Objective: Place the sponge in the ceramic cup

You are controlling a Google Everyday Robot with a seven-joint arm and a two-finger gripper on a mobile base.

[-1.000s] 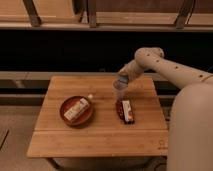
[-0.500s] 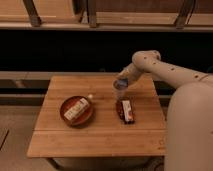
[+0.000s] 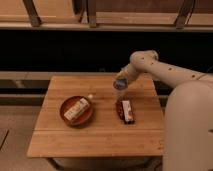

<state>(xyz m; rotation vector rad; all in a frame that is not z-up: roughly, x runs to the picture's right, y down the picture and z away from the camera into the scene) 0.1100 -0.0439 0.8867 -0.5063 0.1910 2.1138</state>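
Observation:
My gripper (image 3: 120, 85) hangs over the right-centre of the wooden table (image 3: 95, 137), at the end of the pale arm that reaches in from the right. The light-blue sponge (image 3: 119, 82) sits at its tip, and the gripper looks shut on it. Directly below stands a small pale upright shape that I take for the ceramic cup (image 3: 122, 95), its top partly hidden by the gripper and sponge. Whether the sponge touches the cup's rim I cannot tell.
A dark red packet with a white label (image 3: 125, 111) lies just in front of the cup. A round red-brown dish (image 3: 65, 116) holding a cream block (image 3: 78, 110) sits on the left, with a small white thing (image 3: 90, 97) at its rim. My body fills the right side.
The arm's elbow has shifted slightly left and down. The gripper with the sponge has stayed almost in place over the pale cup.

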